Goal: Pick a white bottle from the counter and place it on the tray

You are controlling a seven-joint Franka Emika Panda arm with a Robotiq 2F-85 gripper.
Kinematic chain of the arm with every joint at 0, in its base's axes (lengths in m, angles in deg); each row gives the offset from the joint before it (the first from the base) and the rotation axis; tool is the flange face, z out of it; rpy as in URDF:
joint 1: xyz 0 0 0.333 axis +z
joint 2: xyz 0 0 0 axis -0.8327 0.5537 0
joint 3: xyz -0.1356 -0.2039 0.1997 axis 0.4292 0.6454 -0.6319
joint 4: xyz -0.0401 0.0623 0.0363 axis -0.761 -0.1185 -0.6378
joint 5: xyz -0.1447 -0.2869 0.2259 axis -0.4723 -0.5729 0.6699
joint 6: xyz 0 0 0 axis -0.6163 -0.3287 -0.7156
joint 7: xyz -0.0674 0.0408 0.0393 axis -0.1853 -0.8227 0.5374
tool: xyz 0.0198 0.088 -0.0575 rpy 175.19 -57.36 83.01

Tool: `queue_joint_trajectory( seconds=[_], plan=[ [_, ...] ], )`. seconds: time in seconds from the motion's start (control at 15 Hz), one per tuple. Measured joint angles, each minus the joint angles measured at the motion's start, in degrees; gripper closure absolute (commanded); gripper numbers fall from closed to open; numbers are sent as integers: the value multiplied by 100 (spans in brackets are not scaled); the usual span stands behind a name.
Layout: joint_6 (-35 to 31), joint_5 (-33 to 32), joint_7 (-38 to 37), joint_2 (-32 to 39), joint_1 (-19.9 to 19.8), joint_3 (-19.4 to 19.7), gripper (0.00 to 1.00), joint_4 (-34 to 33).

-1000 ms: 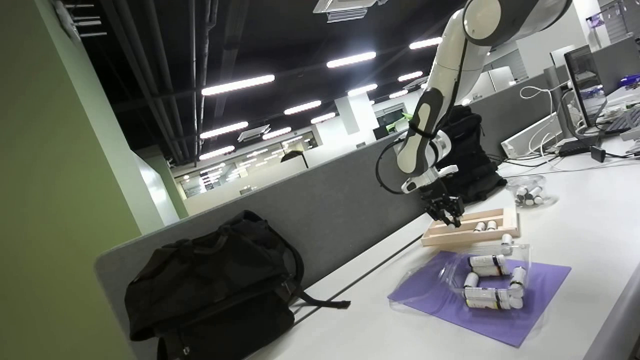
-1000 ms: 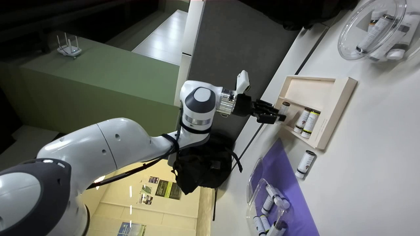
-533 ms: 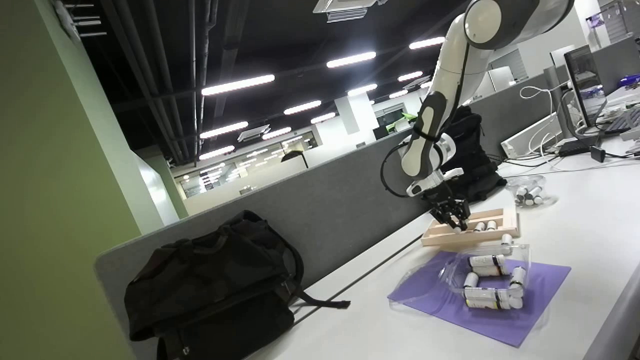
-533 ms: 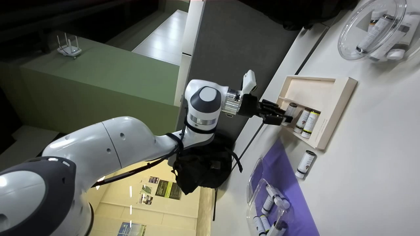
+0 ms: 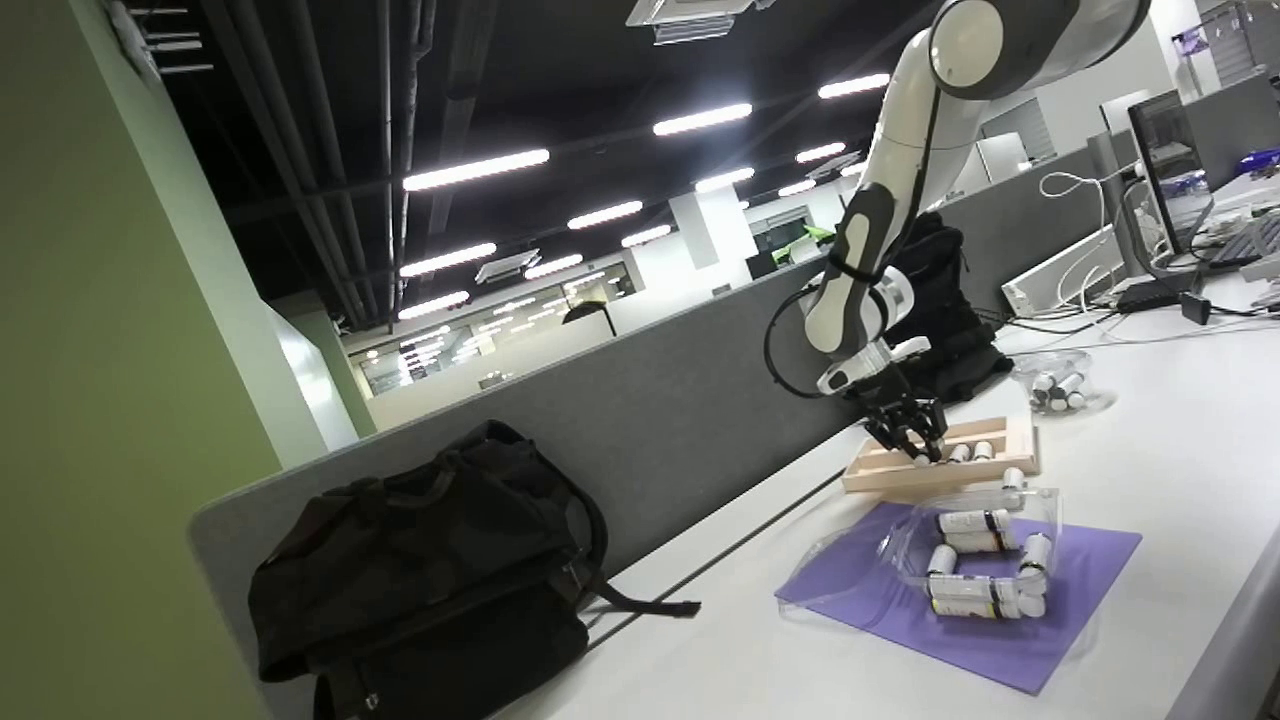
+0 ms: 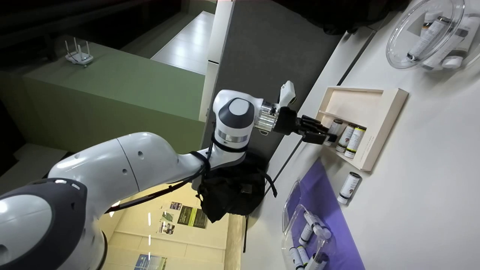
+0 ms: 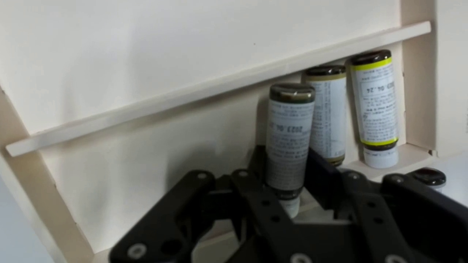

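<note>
White bottle (image 7: 290, 131) in my gripper (image 7: 286, 155): pale label with small dark print around the barrel, dark glossy base at one end, dark neck and white cap at the other. My fingers (image 7: 323, 175) are clamped on it, one each side, toward the cap. It is near the middle of the wrist frame, in or just above the lower compartment of the tray (image 7: 120, 175); whether it touches the floor, I cannot tell. Its long axis runs almost straight up the frame, base toward the top, cap toward the bottom.

Just right of it, partly hidden behind it, lies an amber-banded bottle (image 7: 329, 117), then a yellow-banded bottle (image 7: 376, 102), both with their bases up the frame. The divider (image 7: 219, 88) slants above all three bases, rising to the right.

Farther off, in an exterior view, a loose bottle (image 6: 349, 187) lies on the counter (image 6: 420, 168) below the tray. A purple mat (image 6: 315, 187) with a clear box (image 6: 294, 227) of bottles (image 6: 306, 233) is at the bottom, right of centre, a clear tub (image 6: 397, 41) of bottles at upper right, and a grey partition (image 6: 270, 56) at upper centre.
</note>
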Motion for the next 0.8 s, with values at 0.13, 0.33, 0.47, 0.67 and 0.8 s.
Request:
queue_joint_trajectory(
  seconds=[0.13, 0.33, 0.47, 0.67, 0.8],
  plan=[
    [25, 0, 65, 8, -14, 0, 37, 0],
    [71, -2, 77, 21, -24, 9, 25, 0],
    [60, -10, 62, 20, -18, 22, 12, -6],
    [-35, -10, -59, -28, 11, 42, 20, -13],
    [-37, -7, -53, -33, 13, 24, 7, -13]
  ],
)
